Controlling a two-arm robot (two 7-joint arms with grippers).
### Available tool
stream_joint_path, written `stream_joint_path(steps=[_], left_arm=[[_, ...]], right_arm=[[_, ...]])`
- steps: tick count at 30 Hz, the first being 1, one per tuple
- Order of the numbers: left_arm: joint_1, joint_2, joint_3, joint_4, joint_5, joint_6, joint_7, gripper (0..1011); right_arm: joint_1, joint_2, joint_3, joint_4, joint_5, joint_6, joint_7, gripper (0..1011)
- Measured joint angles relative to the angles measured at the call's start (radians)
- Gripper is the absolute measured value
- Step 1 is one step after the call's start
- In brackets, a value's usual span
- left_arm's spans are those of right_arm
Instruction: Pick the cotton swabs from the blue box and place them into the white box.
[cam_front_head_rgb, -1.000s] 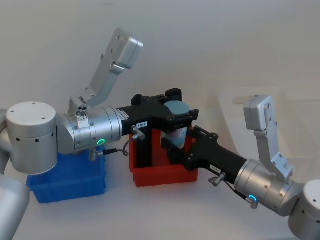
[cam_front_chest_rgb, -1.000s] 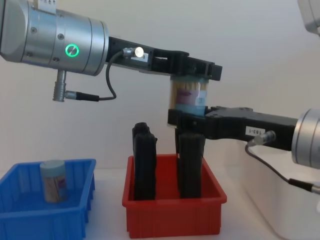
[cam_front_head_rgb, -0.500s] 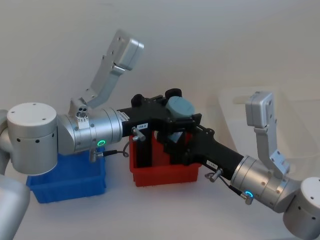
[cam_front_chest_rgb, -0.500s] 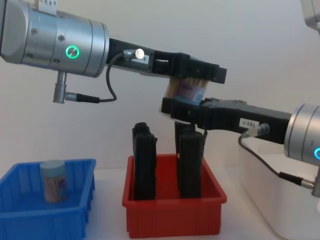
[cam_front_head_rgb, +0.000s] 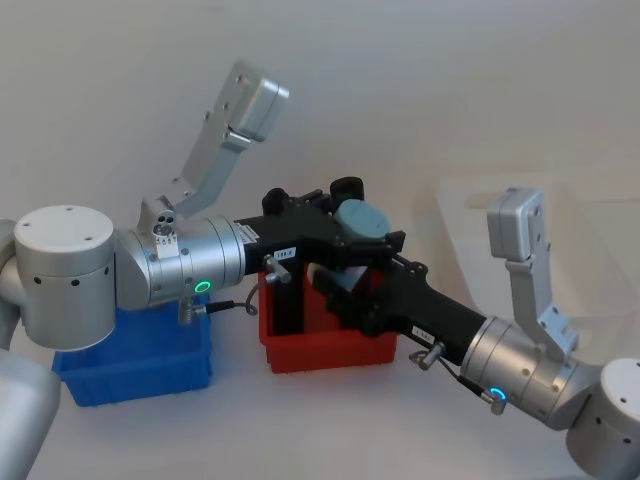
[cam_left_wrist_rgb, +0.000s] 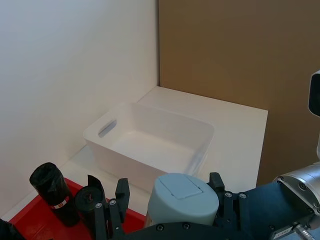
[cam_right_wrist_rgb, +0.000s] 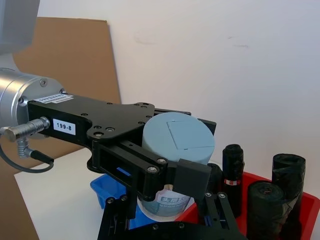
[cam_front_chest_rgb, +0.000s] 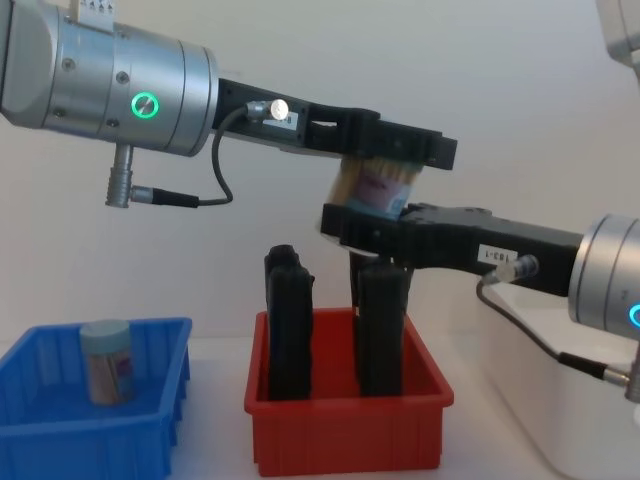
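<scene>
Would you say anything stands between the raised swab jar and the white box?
Nothing visible does. The swab jar hangs above the red bin, right gripper gripping it, left gripper at its lid; the white box lies open.

Clear cylindrical jar of tan-stemmed cotton swabs, aloft and tilted.
Pale-lidded and pink-banded, it was clamped by the right pincer below, the left pincer open above; a second such jar stood upright in the ribbed bright-blue plastic box; the glossy white plastic tub sat open, well apart.
</scene>
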Motion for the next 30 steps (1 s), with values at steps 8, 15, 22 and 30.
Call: stream_joint_path(steps=[8, 15, 22, 30], left_arm=[[0.000, 0.000, 0.001, 0.000, 0.000, -0.001, 0.000, 1004], [0.000, -0.001, 0.001, 0.000, -0.001, -0.002, 0.002, 1004], [0.000, 0.000, 0.001, 0.000, -0.001, -0.002, 0.002, 1004], [0.000, 0.000, 0.000, 0.000, -0.002, -0.002, 0.002, 1004]], right_arm=[[-0.008, 0.007, -0.004, -0.008, -0.003, 0.013, -0.013, 649], [-0.021, 0.018, -0.007, -0.016, -0.001, 0.032, -0.036, 649], [-0.034, 0.030, 0.001, -0.024, 0.009, 0.048, -0.075, 649], [-0.051, 0.046, 0.016, -0.035, 0.032, 0.058, -0.148, 648]])
